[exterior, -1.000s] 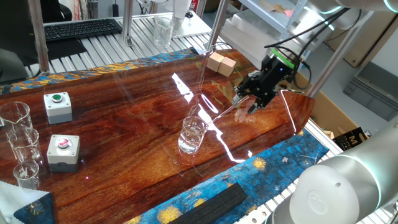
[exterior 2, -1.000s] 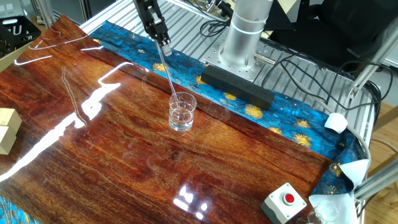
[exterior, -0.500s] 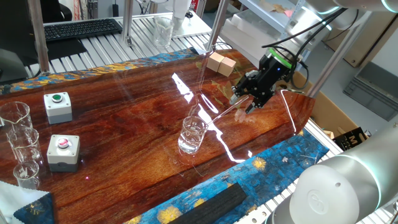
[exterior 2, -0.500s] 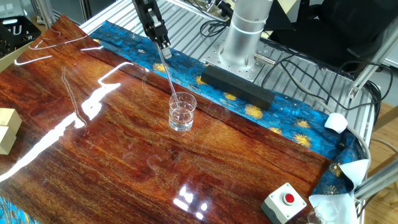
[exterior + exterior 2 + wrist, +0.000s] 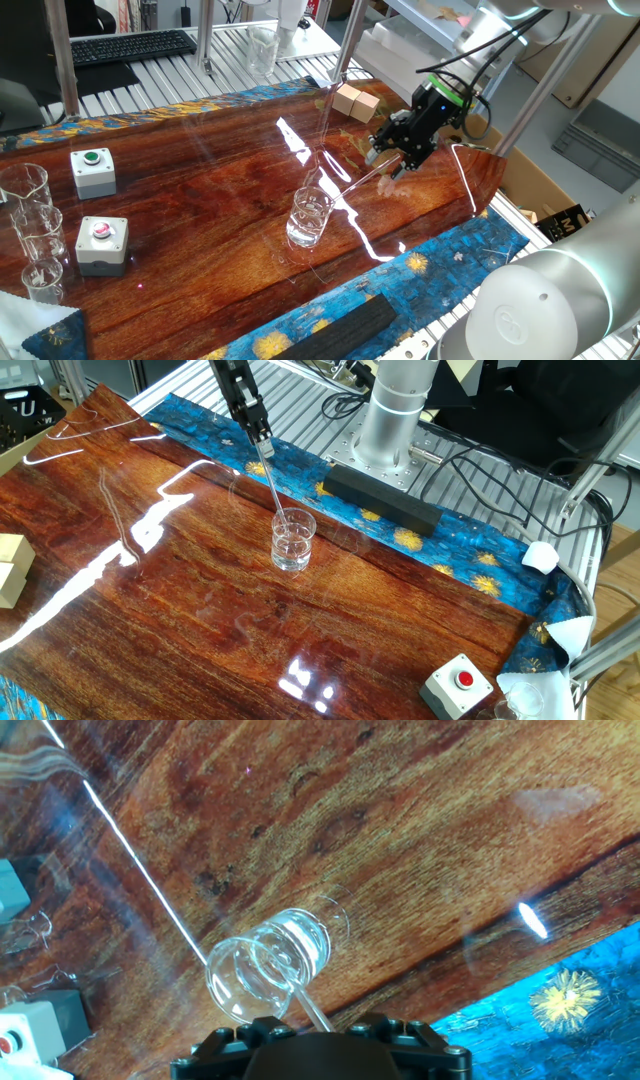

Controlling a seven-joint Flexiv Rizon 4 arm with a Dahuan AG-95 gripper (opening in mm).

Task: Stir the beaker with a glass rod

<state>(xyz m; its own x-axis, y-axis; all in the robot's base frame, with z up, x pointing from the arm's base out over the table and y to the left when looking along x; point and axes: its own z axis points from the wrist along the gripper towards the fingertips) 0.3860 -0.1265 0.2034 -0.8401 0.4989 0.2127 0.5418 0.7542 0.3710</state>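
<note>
The beaker (image 5: 310,216) is a small clear glass standing upright on the wooden table, near its front middle. It also shows in the other fixed view (image 5: 293,542) and in the hand view (image 5: 268,972). The glass rod (image 5: 352,188) is a thin pale line slanting from my gripper down into the beaker. It shows again in the other fixed view (image 5: 272,484) and in the hand view (image 5: 311,1011). My gripper (image 5: 391,166) is above and to the right of the beaker, shut on the rod's upper end. It is also in the other fixed view (image 5: 263,444).
Two grey button boxes (image 5: 93,171) (image 5: 103,243) and a trio of clear beakers (image 5: 30,235) stand at the left. Wooden blocks (image 5: 356,102) lie at the back. A black bar (image 5: 380,497) lies on the blue cloth by the arm's base.
My gripper has shifted slightly to the left. The rod's lower end stays inside the beaker, which has not moved.
</note>
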